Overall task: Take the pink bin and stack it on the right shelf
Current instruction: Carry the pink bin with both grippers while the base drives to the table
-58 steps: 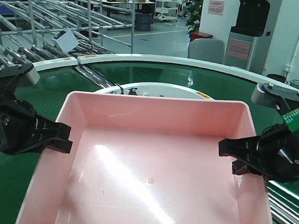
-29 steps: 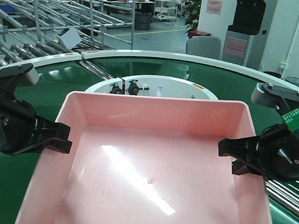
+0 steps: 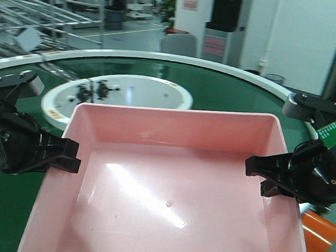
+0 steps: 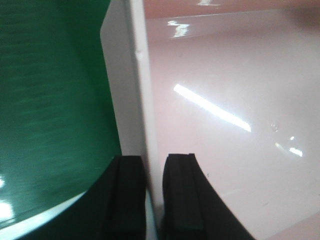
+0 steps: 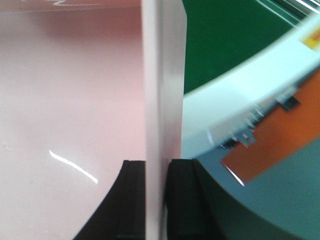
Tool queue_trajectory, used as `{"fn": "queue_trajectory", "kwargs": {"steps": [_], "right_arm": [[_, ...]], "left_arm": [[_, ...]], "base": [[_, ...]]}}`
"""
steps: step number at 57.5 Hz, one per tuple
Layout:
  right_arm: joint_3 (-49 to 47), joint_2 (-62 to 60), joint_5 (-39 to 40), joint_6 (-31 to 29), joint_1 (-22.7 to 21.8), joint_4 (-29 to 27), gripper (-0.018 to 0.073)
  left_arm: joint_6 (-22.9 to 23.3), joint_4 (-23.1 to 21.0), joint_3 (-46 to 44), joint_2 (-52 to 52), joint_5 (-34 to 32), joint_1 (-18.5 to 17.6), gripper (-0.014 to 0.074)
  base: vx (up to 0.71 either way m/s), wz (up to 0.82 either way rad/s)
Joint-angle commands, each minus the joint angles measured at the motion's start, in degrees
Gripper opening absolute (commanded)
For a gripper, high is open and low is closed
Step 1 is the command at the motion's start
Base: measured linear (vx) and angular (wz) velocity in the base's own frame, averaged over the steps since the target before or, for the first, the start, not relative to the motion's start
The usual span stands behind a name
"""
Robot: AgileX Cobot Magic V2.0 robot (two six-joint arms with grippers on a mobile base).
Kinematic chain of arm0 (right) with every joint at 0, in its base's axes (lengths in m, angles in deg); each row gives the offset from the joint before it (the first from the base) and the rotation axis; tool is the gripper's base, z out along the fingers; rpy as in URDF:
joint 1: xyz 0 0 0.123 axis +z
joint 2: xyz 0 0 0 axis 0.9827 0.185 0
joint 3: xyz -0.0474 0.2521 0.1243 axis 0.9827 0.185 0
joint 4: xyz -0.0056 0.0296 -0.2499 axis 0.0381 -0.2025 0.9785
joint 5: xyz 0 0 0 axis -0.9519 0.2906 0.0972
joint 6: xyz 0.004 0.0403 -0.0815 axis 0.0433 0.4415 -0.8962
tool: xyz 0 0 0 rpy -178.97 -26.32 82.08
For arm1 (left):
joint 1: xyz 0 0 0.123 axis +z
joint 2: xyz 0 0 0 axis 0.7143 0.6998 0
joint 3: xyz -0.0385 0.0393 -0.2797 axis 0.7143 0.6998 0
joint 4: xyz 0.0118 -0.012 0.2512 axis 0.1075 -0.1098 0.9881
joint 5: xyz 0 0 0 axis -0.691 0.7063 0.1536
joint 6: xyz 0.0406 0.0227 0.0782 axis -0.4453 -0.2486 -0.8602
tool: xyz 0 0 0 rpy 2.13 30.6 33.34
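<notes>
Exterior front-facing view: you have the pink bin (image 3: 169, 184) filling the lower middle of the frame, its far rim level, held by both side walls. The left gripper (image 3: 68, 155) is pinched onto the left wall and the right gripper (image 3: 256, 173) onto the right wall, roughly opposite each other, nearer the far corners than the near ones. In the left wrist view, one finger (image 4: 127, 195) sits outside the wall and one inside, with the rim between them and no gap showing. The right wrist view shows the same, with the inner finger (image 5: 132, 197) flat against the pink wall. The green conveyor belt (image 3: 234, 90) curves round behind the bin, and its white hub (image 3: 130, 94) lies just past the far-left corner. On your left there is bare belt beside the wall. On your right the belt's white outer rim (image 5: 235, 100) and an orange panel (image 3: 320, 235) sit close below the gripper, so there is less room there.
</notes>
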Motion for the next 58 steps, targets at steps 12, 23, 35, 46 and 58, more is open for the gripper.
{"fn": "queue_trajectory", "kwargs": {"steps": [12, 23, 35, 46, 58], "right_arm": [[-2.2, -2.3, 5.1, -0.3, -0.2, 0.0, -0.0009], [-2.2, -2.3, 5.1, -0.3, -0.2, 0.0, -0.0009], [-2.2, -2.3, 5.1, -0.3, -0.2, 0.0, -0.0009], [-2.2, -2.4, 5.0, -0.3, -0.2, -0.2, -0.0009], [-2.2, -2.4, 5.0, -0.3, -0.2, -0.3, -0.0009]], "left_arm": [[-0.7, -2.0, -1.6, -2.2, -2.7, 0.0, -0.0001], [-0.7, -2.0, -1.6, -2.2, -2.7, 0.0, -0.0001], [-0.7, -2.0, -1.6, -2.2, -2.7, 0.0, -0.0001], [-0.7, -2.0, -1.6, -2.2, -2.7, 0.0, -0.0001], [-0.7, -2.0, -1.6, -2.2, -2.7, 0.0, -0.0001]], "base": [[-0.18, -0.66], [-0.14, -0.79], [-0.09, -0.81], [-0.01, -0.76], [0.09, -0.67]]}}
